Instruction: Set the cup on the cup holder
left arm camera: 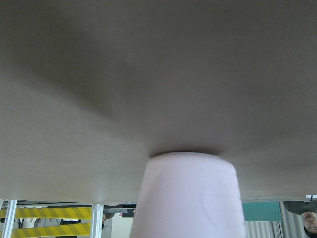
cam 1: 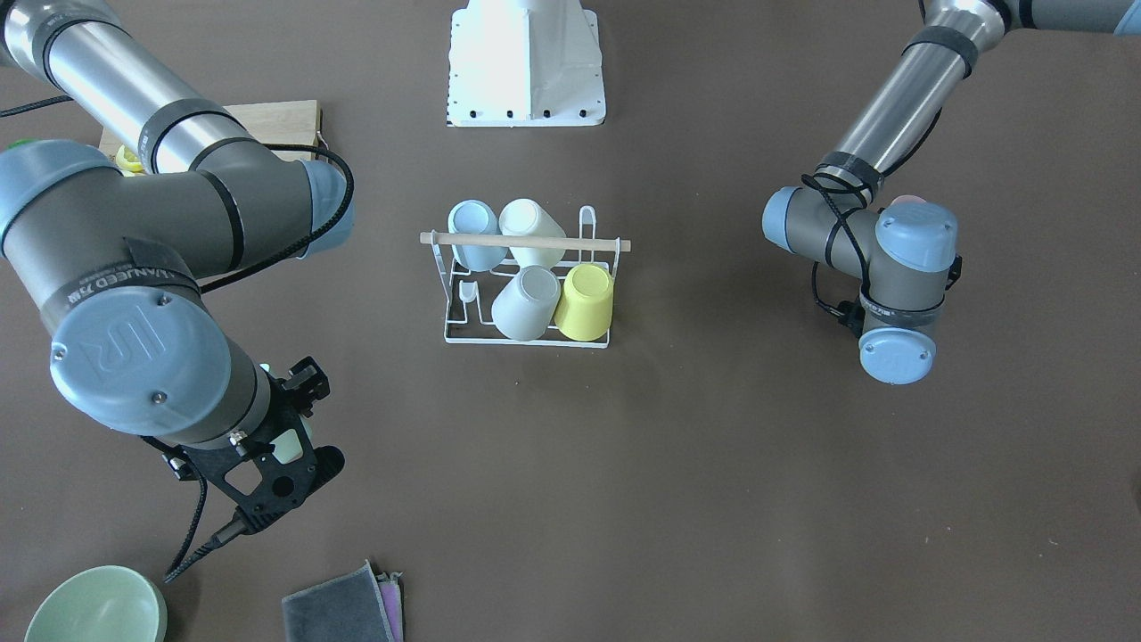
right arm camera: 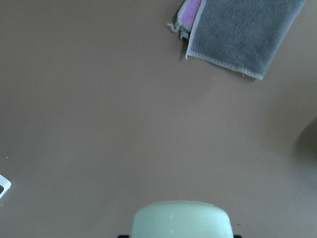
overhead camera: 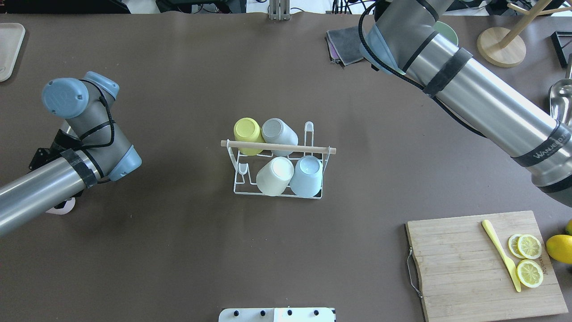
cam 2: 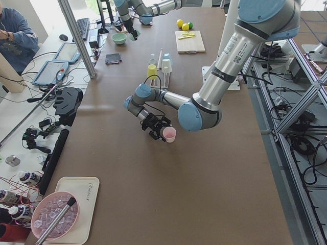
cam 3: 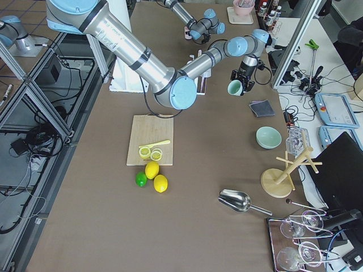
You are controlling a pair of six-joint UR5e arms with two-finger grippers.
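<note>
The cup holder (cam 1: 526, 242), a white wire rack with a wooden rod, stands mid-table and also shows in the overhead view (overhead camera: 277, 146). It holds a yellow cup (overhead camera: 248, 133), a grey cup (overhead camera: 279, 133), a cream cup (overhead camera: 275, 175) and a light blue cup (overhead camera: 307, 175). My right gripper (cam 1: 287, 446) is shut on a mint green cup (right arm camera: 181, 218) and holds it above the table near the far edge. My left gripper (cam 2: 162, 133) reaches sideways at a pink cup (left arm camera: 190, 198) that stands on the table. Its fingers are not clear to see, so I cannot tell if it is shut.
A grey cloth (right arm camera: 242, 34) and a green bowl (cam 1: 96, 606) lie near the right gripper. A cutting board (overhead camera: 451, 268) with lemon slices and a yellow knife lies at the near right. A wooden stand (overhead camera: 500, 44) and a metal scoop (overhead camera: 561, 98) are at the far right.
</note>
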